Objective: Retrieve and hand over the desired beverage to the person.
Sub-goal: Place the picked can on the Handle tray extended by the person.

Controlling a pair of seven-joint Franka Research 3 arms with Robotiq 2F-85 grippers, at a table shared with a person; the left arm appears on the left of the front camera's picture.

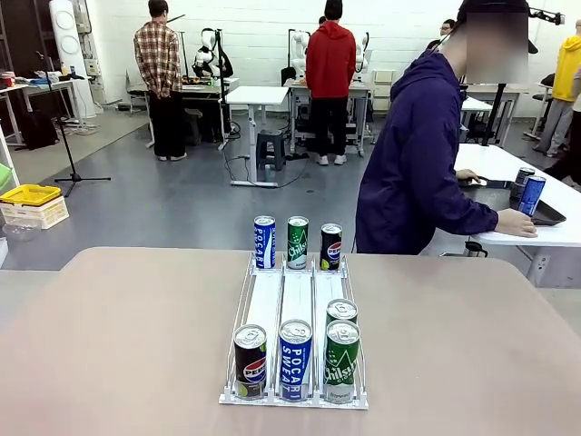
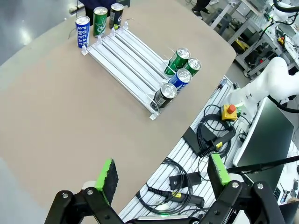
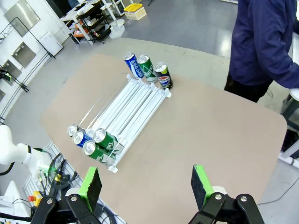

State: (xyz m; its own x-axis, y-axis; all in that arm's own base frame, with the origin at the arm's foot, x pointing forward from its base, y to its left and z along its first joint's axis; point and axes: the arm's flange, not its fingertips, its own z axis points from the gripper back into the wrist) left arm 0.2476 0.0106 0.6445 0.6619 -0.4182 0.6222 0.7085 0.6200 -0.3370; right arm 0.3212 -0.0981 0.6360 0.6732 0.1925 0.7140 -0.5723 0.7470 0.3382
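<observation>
A white wire rack [image 1: 297, 300] lies mid-table. At its near end stand a Pepsi can [image 1: 250, 361], a blue Pocari Sweat can [image 1: 295, 359] and two green cans [image 1: 341, 350]. Off its far end stand a Pocari can [image 1: 264, 242], a green can [image 1: 297, 242] and a Pepsi can [image 1: 331, 246]. The person [image 1: 418, 154] in a dark purple-navy hoodie stands beyond the far edge, turned toward a side table. My left gripper [image 2: 163, 172] hangs open high over the table's near edge, far from the rack [image 2: 126, 60]. My right gripper [image 3: 146, 185] is open too, high up and off to the right of the rack.
The person's hand rests on a white side table [image 1: 508, 168] at the right beside a blue can [image 1: 531, 194]. Two other people stand with their backs turned at benches far off. Cables and a red stop button [image 2: 229, 108] lie below the table's near edge.
</observation>
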